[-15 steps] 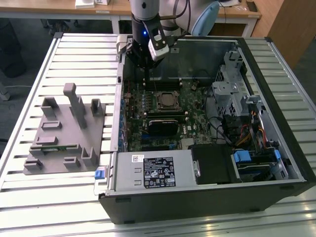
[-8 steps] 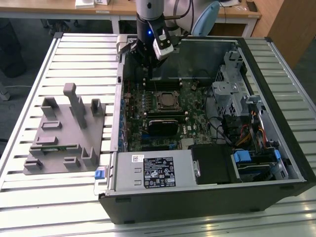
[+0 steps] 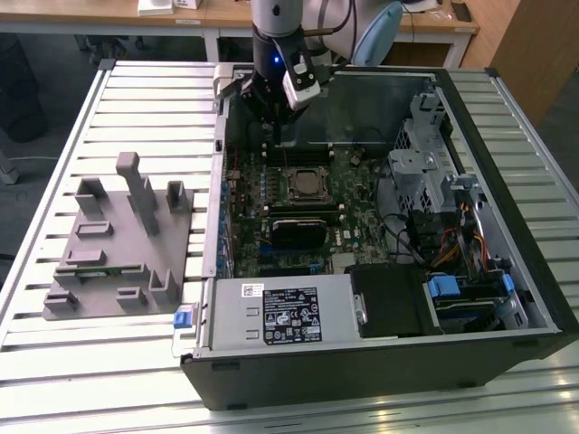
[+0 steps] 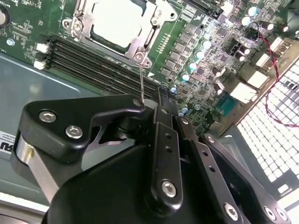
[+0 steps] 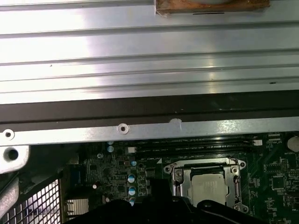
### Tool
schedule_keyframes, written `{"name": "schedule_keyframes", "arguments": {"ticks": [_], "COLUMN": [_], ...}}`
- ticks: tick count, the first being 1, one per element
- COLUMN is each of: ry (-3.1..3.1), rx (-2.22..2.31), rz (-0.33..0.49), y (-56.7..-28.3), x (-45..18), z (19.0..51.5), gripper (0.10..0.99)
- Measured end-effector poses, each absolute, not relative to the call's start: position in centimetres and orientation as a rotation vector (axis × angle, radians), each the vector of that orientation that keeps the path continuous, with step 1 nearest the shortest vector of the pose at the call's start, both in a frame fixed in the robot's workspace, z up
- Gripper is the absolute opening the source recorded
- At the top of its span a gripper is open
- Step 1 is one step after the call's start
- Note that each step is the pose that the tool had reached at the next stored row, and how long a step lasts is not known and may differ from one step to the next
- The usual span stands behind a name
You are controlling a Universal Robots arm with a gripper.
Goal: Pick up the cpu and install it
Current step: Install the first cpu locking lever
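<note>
**CPU seated in socket; arm above the case's far edge**

The cpu (image 4: 113,22) lies flat inside the metal socket frame (image 4: 140,46) on the motherboard (image 4: 205,60); both wrist views show its pale silver top framed by the bracket. In the exterior view the socket sits mid-board inside the open computer case (image 3: 507,298) on the slatted bench (image 3: 145,99).

The pincer (image 4: 161,100) hangs above the board beside the memory slots (image 4: 93,63), off the socket and holding nothing that I can see. Whether it is wide or narrow I cannot tell: its black linkages block the tips.

Judgement: placement looks done. Anything remaining calls for confirming the chip sits level and the retention lever is latched.

Hard to read: a thin wire lever (image 4: 141,79) rises from the frame corner, its far end hidden behind the pincer body. The grey fixture tray (image 3: 118,244) holds slots whose contents I cannot make out.
</note>
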State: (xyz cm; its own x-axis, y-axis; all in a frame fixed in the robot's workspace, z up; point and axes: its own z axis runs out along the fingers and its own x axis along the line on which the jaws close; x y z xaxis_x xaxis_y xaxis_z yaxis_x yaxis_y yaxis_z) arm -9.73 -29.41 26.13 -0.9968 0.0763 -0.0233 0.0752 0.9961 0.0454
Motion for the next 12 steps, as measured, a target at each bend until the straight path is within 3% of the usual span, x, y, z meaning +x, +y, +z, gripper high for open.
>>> {"name": "schedule_keyframes", "arguments": {"ticks": [12], "ry": [3.114], "rx": [0.118], "rz": [0.069], "y": [-29.41], "x": [-9.22], "z": [26.13], "gripper": [0.106]}}
